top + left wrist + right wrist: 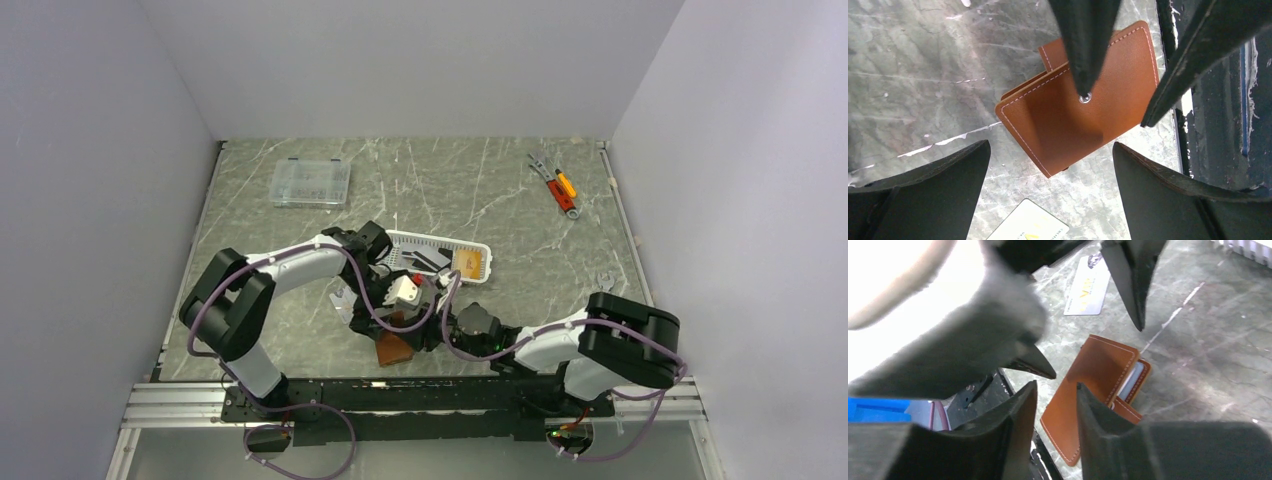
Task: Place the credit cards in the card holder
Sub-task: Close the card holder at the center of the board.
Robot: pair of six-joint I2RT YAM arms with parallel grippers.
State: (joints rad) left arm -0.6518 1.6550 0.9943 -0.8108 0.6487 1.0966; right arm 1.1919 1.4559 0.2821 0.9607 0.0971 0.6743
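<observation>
Far to the upper left of the card holder [393, 348], a clear plastic compartment box [310, 182] sits on the marbled grey-green table [500, 200]. The left gripper [1050, 150] hangs directly above the card holder with its broad, matte black fingers [933, 195] spread as wide as they go and nothing between them. The card holder itself is a smooth tan-brown leather fold with pale stitching along its edges, a round metal snap stud and a sliver of pale blue lining; it lies on the table close to the near edge. Just beside it lies one pale, glossy credit card [1088, 287] with gold lettering too blurred to read. Behind the card holder stands a white slotted basket [480, 247] holding more credit cards [430, 260], dark ones and an orange-gold one [468, 262]. The right gripper [1057, 385] reaches over the card holder, its jaws partly apart and gripping nothing, one pointed tip at the snap stud. Far to the upper right lie small orange-handled tools [560, 188].
</observation>
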